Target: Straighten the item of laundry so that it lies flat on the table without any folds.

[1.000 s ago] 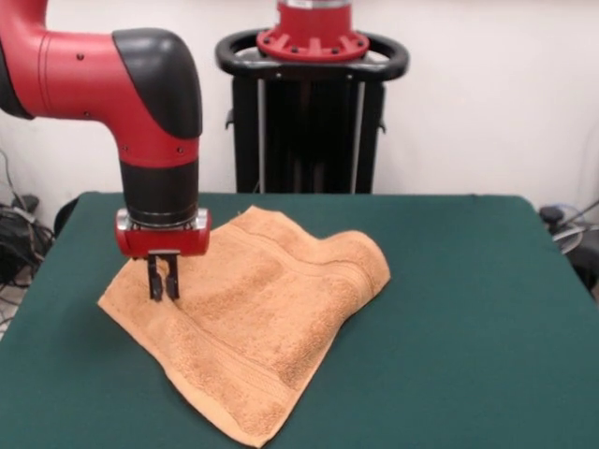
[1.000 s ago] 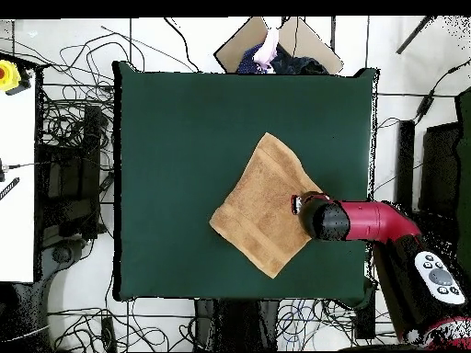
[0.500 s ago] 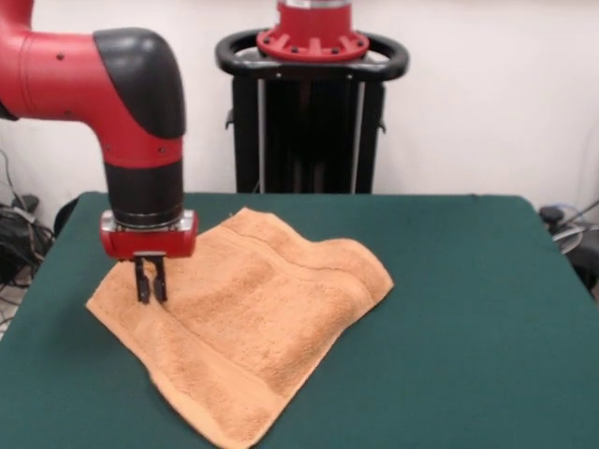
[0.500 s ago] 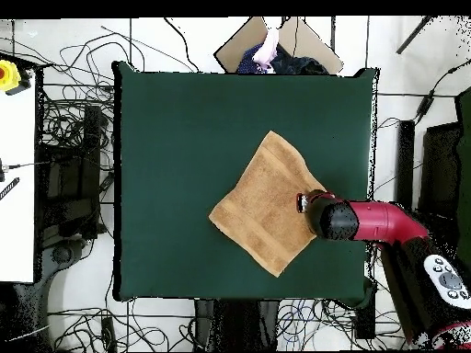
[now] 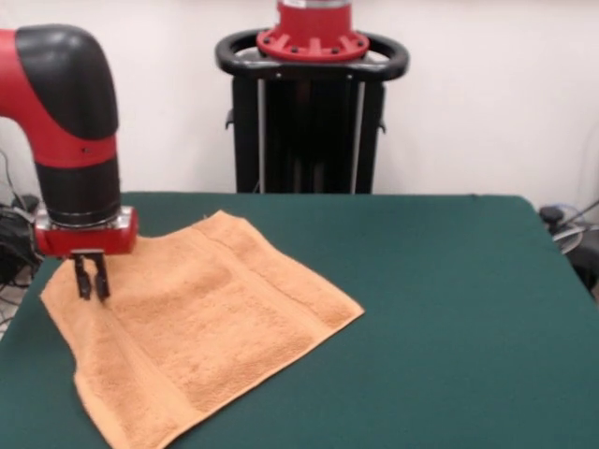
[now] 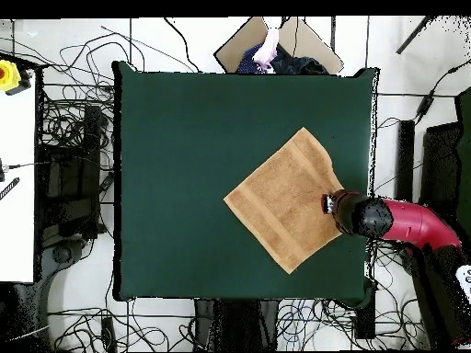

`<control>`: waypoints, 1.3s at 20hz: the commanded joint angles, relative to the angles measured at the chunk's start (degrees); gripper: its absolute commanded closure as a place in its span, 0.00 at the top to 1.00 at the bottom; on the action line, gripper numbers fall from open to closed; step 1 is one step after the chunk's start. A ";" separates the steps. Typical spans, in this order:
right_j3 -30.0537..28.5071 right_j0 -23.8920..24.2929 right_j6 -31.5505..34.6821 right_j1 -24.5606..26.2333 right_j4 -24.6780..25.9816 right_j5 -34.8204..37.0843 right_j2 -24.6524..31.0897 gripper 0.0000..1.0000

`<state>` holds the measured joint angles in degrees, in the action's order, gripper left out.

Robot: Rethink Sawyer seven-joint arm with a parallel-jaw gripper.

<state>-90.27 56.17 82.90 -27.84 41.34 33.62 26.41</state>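
One towel [image 5: 197,323] is all we have on the table [image 5: 449,309], and the gripper [image 5: 92,281] sits at its left corner in the front view, fingers [image 5: 82,278] drawn close together and pinching the cloth right by the table's left edge. From there we see the towel spread rightwards as a diamond toward the table's middle, its near corner at the front edge. Overhead, the towel [image 6: 285,199] lies over the table's [image 6: 184,138] right half, the gripper [image 6: 328,203] at its right corner. Nothing else rests on the table; an open cardboard box with clothes in it shows beyond the top edge. Light orange-tan terry, band stripes near its edges, lying nearly flat.
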 commanded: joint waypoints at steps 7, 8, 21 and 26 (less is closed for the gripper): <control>4.08 -0.35 -13.73 1.08 1.61 2.56 4.31 1.00; 3.80 -0.58 -13.48 0.80 1.67 2.34 4.06 1.00; -11.86 -7.53 6.84 -8.18 -0.12 -5.32 -3.79 1.00; -17.23 -14.66 16.78 -9.18 -1.06 -12.75 -9.88 1.00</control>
<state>-95.95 49.73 78.72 -33.79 41.29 29.24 22.62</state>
